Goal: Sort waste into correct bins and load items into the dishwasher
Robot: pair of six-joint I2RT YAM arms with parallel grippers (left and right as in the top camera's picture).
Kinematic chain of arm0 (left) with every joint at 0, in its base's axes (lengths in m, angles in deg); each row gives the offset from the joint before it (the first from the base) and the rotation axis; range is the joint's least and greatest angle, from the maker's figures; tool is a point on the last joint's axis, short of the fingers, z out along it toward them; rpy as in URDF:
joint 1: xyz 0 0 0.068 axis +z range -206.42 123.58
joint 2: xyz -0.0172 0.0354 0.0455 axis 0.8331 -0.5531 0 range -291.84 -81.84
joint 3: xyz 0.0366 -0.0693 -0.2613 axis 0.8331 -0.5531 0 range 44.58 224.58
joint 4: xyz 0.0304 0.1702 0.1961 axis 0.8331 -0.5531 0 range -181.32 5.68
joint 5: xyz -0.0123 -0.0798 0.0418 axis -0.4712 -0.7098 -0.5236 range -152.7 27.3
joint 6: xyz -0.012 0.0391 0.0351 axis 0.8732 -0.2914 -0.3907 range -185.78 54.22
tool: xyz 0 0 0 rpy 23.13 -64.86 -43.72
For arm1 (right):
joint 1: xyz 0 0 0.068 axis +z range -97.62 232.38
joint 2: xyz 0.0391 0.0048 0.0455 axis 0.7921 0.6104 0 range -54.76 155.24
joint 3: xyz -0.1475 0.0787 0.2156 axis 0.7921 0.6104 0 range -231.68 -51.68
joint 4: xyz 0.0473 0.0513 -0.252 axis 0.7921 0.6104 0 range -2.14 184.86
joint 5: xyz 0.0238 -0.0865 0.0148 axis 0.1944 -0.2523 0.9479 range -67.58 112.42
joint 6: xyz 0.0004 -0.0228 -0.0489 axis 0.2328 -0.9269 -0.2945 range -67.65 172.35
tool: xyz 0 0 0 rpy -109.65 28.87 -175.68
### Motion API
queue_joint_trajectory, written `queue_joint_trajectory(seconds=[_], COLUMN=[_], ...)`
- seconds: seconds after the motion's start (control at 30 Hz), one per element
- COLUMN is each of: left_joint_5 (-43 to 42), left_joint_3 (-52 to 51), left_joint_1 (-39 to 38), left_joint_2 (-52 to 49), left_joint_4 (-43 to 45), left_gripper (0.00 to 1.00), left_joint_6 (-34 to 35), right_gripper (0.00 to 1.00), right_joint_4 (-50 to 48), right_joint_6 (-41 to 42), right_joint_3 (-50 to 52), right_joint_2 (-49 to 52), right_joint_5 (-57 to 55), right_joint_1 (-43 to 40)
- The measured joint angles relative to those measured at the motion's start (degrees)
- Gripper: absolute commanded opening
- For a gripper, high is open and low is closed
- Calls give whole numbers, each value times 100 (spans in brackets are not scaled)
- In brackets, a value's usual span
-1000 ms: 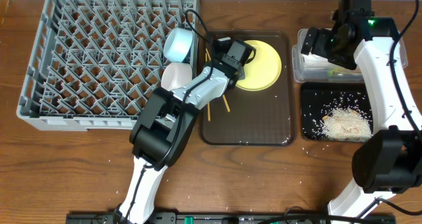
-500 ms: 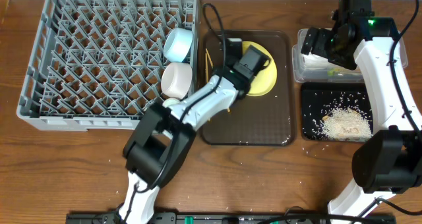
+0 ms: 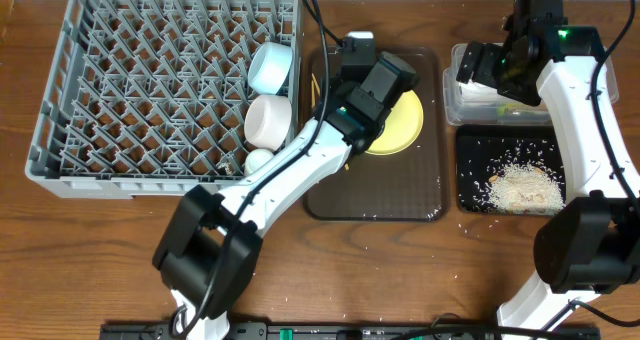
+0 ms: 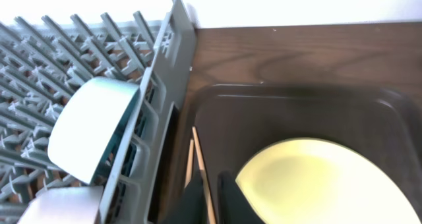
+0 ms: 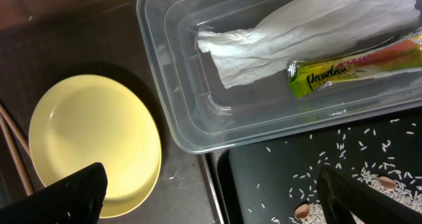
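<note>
My left gripper (image 4: pixel 212 196) is low over the brown tray (image 3: pixel 380 195), its fingers closed above the wooden chopsticks (image 4: pixel 196 148) between the rack wall and the yellow plate (image 4: pixel 316 184). In the overhead view the left arm (image 3: pixel 375 90) hides the fingers and part of the plate (image 3: pixel 408 128). My right gripper (image 5: pixel 217 197) is wide open and empty above the clear tub (image 5: pixel 173 92). The tub holds the white napkin (image 5: pixel 297 26) and the green-and-yellow wrapper (image 5: pixel 356 67). Rice scraps (image 3: pixel 520 185) lie in the black tray (image 3: pixel 470 170).
The grey dish rack (image 3: pixel 150 90) stands at the left. It holds the light-blue bowl (image 3: pixel 270 68), the white bowl (image 3: pixel 268 120) and the small white cup (image 3: pixel 258 161) along its right side. A few rice grains lie on the table in front.
My left arm rose from the plate's left edge and now reaches further toward the back of the brown tray. The right arm has not moved.
</note>
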Motion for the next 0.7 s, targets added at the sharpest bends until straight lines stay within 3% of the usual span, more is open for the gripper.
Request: queue_joint_trajectory(seconds=[0.1,0.3,0.43,0.7], left_joint_5=[-422,-1248,-1609,-1875], left_joint_3=[9,-24,-24,-24], left_joint_1=[0,0,0,0], left_joint_2=[63,-2,-184,-710], left_joint_4=[-557,-1895,-1878,-1600], left_gripper=[30,32,37,37], left_joint_6=[326,2015,2750,3447], right_gripper=[99,99,99,99], right_joint_4=[0,0,-2,0], right_joint_6=[0,0,0,0], right_joint_3=[0,0,0,0], right_joint_2=[0,0,0,0], right_joint_5=[0,0,0,0], right_joint_1=[0,0,0,0])
